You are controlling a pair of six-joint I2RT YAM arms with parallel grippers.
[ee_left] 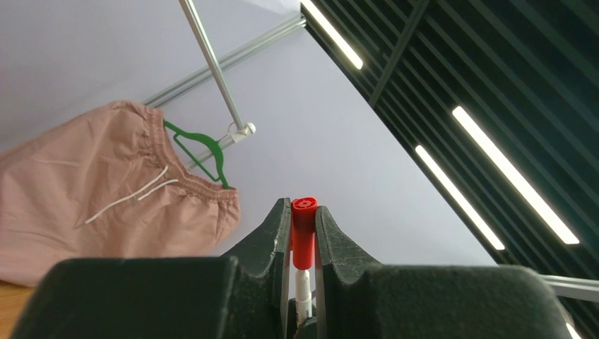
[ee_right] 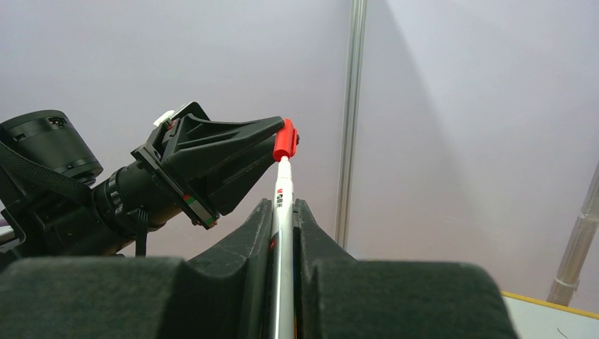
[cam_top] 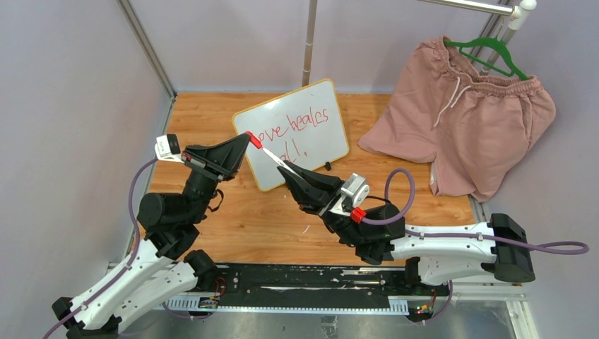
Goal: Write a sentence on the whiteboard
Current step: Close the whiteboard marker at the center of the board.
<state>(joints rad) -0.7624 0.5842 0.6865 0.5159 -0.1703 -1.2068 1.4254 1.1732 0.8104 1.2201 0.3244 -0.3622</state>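
Note:
The whiteboard point(cam_top: 321, 106) with a yellow-orange frame lies on the wooden table at the back. The red sentence point(cam_top: 300, 125) reads roughly "love heales all!" in two lines; its start is hidden behind the marker. My right gripper point(cam_top: 288, 169) is shut on the white marker point(cam_top: 277, 159), whose barrel shows between its fingers in the right wrist view point(ee_right: 282, 212). My left gripper point(cam_top: 248, 138) is shut on the marker's red cap point(cam_top: 253, 139), which also shows in the left wrist view point(ee_left: 304, 229) and the right wrist view point(ee_right: 285, 140). Marker and cap are joined, held above the board's left part.
Pink shorts point(cam_top: 466, 120) on a green hanger point(cam_top: 494, 53) hang from a rail at the back right. A metal pole point(cam_top: 309, 42) stands behind the board. Grey walls close in the left and back sides.

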